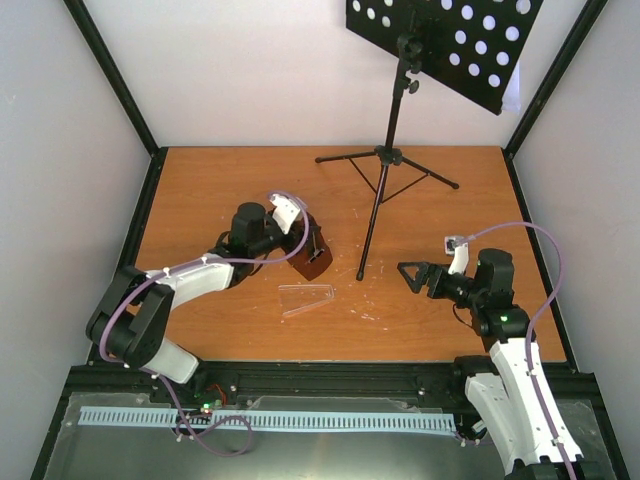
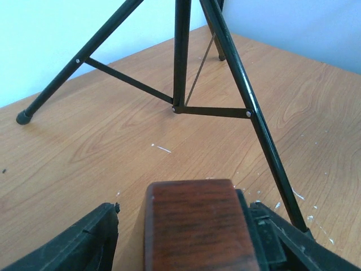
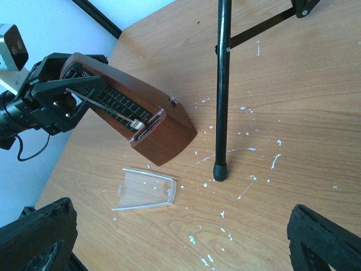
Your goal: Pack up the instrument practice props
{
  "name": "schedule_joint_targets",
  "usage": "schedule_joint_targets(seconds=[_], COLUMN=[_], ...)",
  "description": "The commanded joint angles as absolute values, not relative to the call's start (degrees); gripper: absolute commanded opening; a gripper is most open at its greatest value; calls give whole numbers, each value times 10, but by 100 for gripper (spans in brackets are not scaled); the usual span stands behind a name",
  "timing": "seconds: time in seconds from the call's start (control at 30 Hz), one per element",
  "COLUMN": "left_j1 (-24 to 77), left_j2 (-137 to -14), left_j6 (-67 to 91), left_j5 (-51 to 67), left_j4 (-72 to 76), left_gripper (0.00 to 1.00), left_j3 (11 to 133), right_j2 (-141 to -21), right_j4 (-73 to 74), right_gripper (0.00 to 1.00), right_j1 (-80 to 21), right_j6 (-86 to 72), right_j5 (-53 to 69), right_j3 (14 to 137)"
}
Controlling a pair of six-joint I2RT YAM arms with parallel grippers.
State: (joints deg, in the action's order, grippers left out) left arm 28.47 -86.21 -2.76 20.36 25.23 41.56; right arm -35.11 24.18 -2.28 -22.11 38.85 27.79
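The red-brown wooden metronome point(image 1: 312, 257) point(image 3: 161, 124) stands upright, its base on the table and its pendulum face bare. My left gripper point(image 1: 298, 240) point(image 2: 186, 212) point(image 3: 62, 90) is open around its narrow top point(image 2: 192, 226), with a gap showing at one finger. The metronome's clear plastic cover point(image 1: 307, 298) point(image 3: 145, 190) lies flat on the table just in front of it. To its right stands the black tripod music stand point(image 1: 385, 160) point(image 2: 181, 68) point(image 3: 221, 84), its perforated desk point(image 1: 440, 40) at the top. My right gripper point(image 1: 412, 275) point(image 3: 181, 226) hangs open and empty, right of the stand's near foot.
The stand's near leg ends at a rubber foot point(image 3: 219, 171) close to the metronome's base. Two more legs point(image 1: 330, 158) spread towards the back wall. White flecks dot the wooden table point(image 1: 220, 190). Black frame posts point(image 1: 110, 70) stand at the corners.
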Motion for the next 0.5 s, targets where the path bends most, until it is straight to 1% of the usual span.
schedule_joint_targets(seconds=[0.0,0.07,0.2,0.3,0.37,0.47], left_j1=[287,287,287,287,287,281], left_j2=[-835,-822,-771,-727,-700,-667], left_j6=[-40,-31,19,64,104,211], left_j5=[202,189,153,129,117,121], left_j4=[252,239,223,181,150,107], left_gripper=[68,76,85,91,94,98], left_j3=[416,413,392,390,393,392], right_j2=[-348,-347,-352,-366,-382,-413], right_j4=[231,230,226,199,182,169], right_gripper=[100,100,100,100,98,92], right_j1=[-26,-26,-26,-27,-28,-49], right_j6=[-221,-219,-212,-222,-226,-226], right_j5=[401,406,419,447,456,434], right_j3=[271,271,284,294,302,320])
